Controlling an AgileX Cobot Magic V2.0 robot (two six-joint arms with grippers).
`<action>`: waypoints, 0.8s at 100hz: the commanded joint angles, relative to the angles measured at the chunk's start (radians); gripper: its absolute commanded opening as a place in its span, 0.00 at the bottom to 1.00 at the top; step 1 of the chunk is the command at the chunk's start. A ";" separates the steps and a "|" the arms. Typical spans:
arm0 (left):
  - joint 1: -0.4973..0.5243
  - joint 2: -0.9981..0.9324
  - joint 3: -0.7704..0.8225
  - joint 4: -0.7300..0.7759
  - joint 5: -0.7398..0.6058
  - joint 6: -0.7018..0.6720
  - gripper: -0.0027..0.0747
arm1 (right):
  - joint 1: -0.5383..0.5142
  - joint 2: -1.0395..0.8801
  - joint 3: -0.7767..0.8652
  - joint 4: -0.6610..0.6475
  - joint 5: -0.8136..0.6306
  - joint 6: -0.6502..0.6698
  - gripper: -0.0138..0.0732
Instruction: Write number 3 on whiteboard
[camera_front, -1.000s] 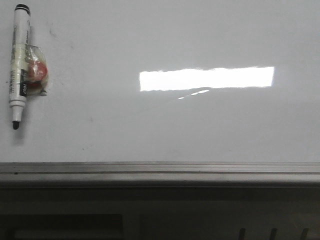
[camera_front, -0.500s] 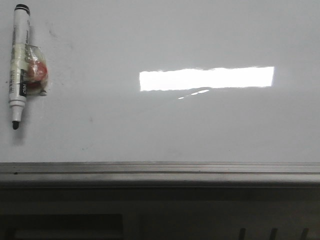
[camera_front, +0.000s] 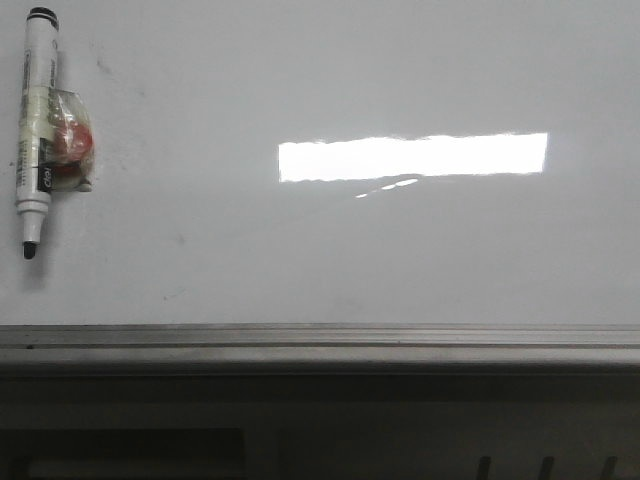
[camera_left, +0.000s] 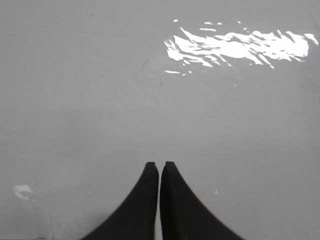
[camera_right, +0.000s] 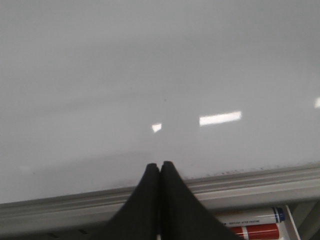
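The whiteboard (camera_front: 400, 260) fills the front view, glossy white-grey with a bright rectangular reflection and a silver rail along its near edge. No number 3 shows on it, only faint smudges. A white marker (camera_front: 37, 125) with a black tip lies at the board's far left, tip toward the rail, with a small red and clear piece (camera_front: 72, 143) stuck to its side. Neither arm appears in the front view. My left gripper (camera_left: 160, 164) hangs shut and empty over bare board. My right gripper (camera_right: 160, 163) is shut and empty above the board's edge rail (camera_right: 260, 182).
Below the rail in the right wrist view lie two spare markers, one white with a blue cap (camera_right: 255, 216) and one red (camera_right: 260, 232). In the front view a dark ledge (camera_front: 320, 420) runs under the rail.
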 joint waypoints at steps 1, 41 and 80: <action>0.003 0.079 -0.098 -0.015 -0.037 -0.015 0.01 | -0.006 0.089 -0.083 0.054 -0.055 0.001 0.08; -0.018 0.211 -0.193 -0.127 0.003 0.001 0.20 | 0.002 0.119 -0.147 0.088 -0.021 0.001 0.08; -0.078 0.299 -0.139 -0.121 -0.264 0.070 0.59 | 0.002 0.119 -0.147 0.062 -0.030 0.001 0.08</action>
